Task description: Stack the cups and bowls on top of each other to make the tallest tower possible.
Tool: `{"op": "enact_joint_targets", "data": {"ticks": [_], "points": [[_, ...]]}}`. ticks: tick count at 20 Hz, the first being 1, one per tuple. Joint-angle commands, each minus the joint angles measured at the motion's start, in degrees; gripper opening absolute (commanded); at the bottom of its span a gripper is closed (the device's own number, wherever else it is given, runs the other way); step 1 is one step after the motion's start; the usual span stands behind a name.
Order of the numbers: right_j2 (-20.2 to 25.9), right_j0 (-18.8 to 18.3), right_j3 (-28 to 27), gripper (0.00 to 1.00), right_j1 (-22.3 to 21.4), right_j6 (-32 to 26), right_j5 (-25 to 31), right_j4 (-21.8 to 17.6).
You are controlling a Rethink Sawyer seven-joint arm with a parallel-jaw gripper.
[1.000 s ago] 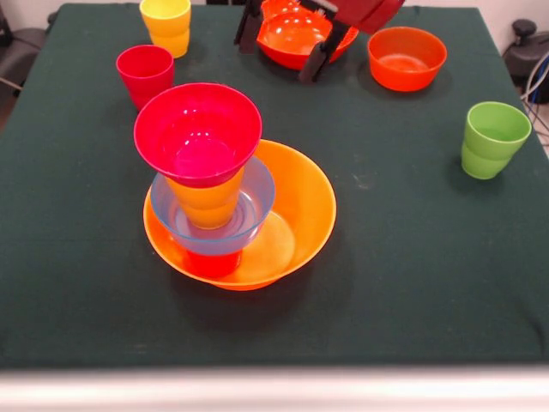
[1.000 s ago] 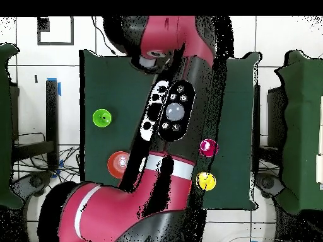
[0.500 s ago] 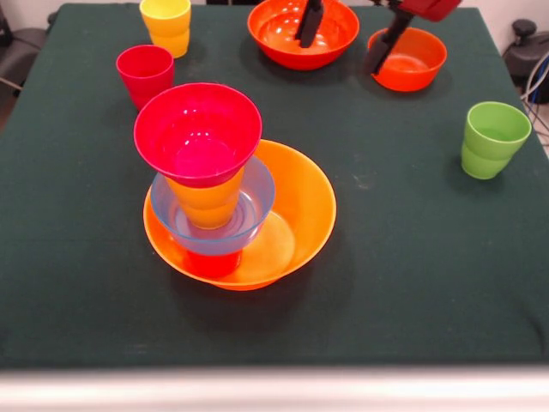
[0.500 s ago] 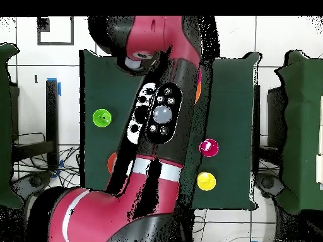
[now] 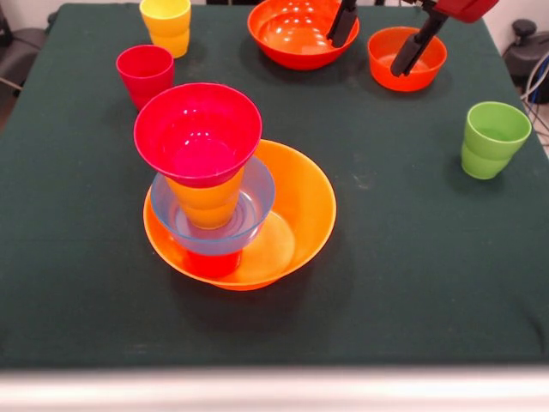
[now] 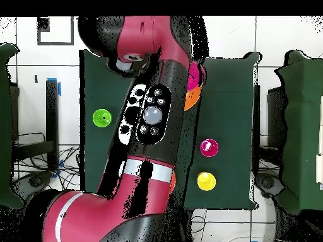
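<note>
The tower stands left of centre in the front view. Its base is a wide orange bowl (image 5: 296, 202), then a red-orange cup (image 5: 208, 263), a light blue bowl (image 5: 254, 202), an orange cup (image 5: 206, 204) and a magenta bowl (image 5: 197, 133) on top. My gripper (image 5: 380, 34) is open and empty at the far edge. One finger hangs over the right rim of the large red-orange bowl (image 5: 292, 34), the other over the small orange-red bowl (image 5: 388, 62). Loose cups: crimson (image 5: 144, 73), yellow (image 5: 166, 26), green (image 5: 491, 139). The dark blue bowl is out of view.
The table wears a dark green cloth (image 5: 403, 257) with a pale front edge (image 5: 274, 386). In the overhead view my arm (image 6: 151, 120) hides the gripper and most of the table. The green cup (image 6: 101, 117), crimson cup (image 6: 209, 147), yellow cup (image 6: 205, 181) and a sliver of the tower (image 6: 194, 85) show.
My open gripper has moved rightward in the front view, from over the large red-orange bowl to straddling the gap between it and the small orange-red bowl. Cups, bowls and tower have not moved.
</note>
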Motion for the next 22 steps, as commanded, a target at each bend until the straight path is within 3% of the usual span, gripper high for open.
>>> {"op": "enact_joint_targets", "data": {"ticks": [1, 22], "points": [[5.39, -0.02, 6.30, 1.00, 3.26, 10.13, -2.63, -0.08], [4.59, 2.09, 6.17, 1.00, 5.82, 13.93, -6.47, 0.22]]}}
